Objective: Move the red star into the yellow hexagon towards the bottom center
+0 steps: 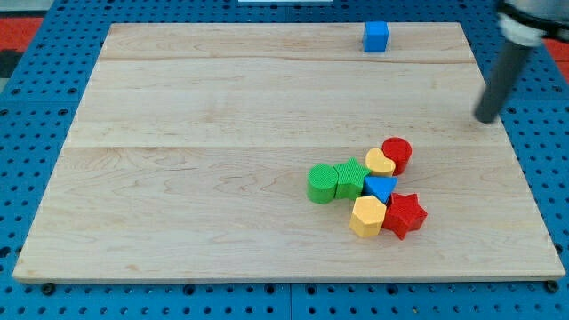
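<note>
The red star [404,214] lies at the lower right of the wooden board [222,133], touching the right side of the yellow hexagon [367,216]. My tip [486,118] is at the view's right, well above and to the right of the star, apart from all blocks. A blue triangle [380,188] sits just above the hexagon and star. A yellow heart [380,163] and a red cylinder [396,154] sit above the triangle.
A green cylinder [322,183] and a second green block [350,177] stand left of the cluster. A blue cube [376,36] stands near the board's top edge. The board lies on a blue perforated base.
</note>
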`<state>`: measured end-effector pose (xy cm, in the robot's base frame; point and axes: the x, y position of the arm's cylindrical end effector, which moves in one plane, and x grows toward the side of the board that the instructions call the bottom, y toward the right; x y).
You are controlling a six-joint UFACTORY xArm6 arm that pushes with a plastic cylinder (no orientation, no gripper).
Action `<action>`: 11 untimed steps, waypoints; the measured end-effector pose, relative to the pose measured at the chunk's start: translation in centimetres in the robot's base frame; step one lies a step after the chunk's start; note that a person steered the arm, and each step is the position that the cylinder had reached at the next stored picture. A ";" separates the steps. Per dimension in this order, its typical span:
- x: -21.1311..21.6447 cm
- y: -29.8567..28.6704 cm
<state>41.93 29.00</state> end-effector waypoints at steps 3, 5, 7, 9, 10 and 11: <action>11.2 -5.5; 13.7 -13.0; 14.3 -20.3; 13.1 -20.9; 12.6 -18.8; 12.1 -18.6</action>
